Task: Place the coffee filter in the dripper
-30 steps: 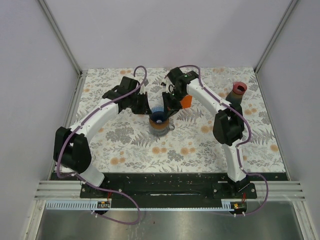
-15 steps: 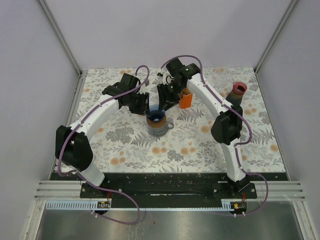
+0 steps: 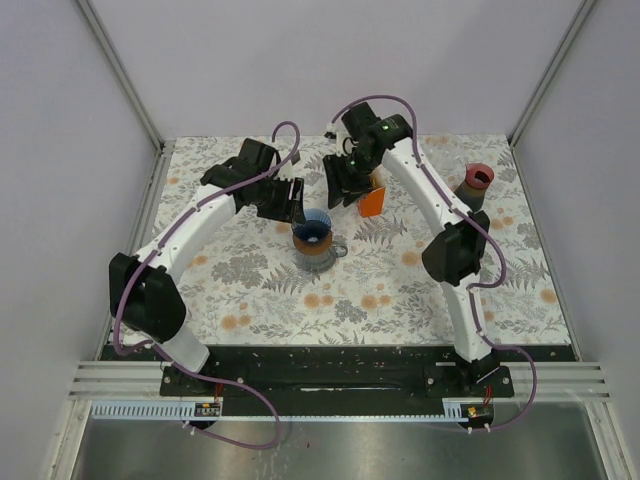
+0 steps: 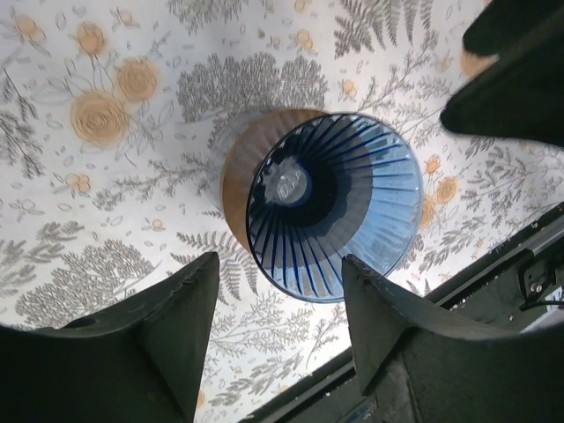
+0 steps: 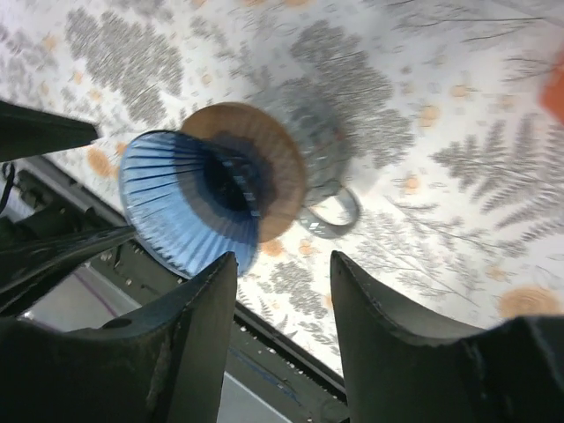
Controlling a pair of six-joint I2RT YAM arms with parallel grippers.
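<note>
So, the left gripper (image 4: pixel 278 263) is hanging over the table with its two fingers spread apart and nothing pinched between them. The right gripper (image 5: pixel 284 257) is doing the same from the other side, jaws apart and gripping nothing. They're hovering just above and behind the coffee filter (image 3: pixel 314 231), one on each side, and neither seems to be touching it. The filter is the blue pleated kind, and it's sitting down inside the dripper (image 3: pixel 319 256). It's opening up into a cone and flaring well past the rim, with the pleats fanning out all round. From the wrist angles I can't tell if it's sitting dead straight. The dripper is showing a tan ring under the filter, a clear body and a little loop handle (image 5: pixel 339 211) that's pointing toward the right arm's side. It's standing upright near the middle of the floral tablecloth (image 3: pixel 250 290). An orange block (image 3: pixel 372 204) is sitting just beside the right gripper, behind and to the right of the dripper. A dark red cup (image 3: pixel 479 177) is sitting well apart from all this, near the far right edge. Purple cables (image 3: pixel 285 135) are looping along both arms.
</note>
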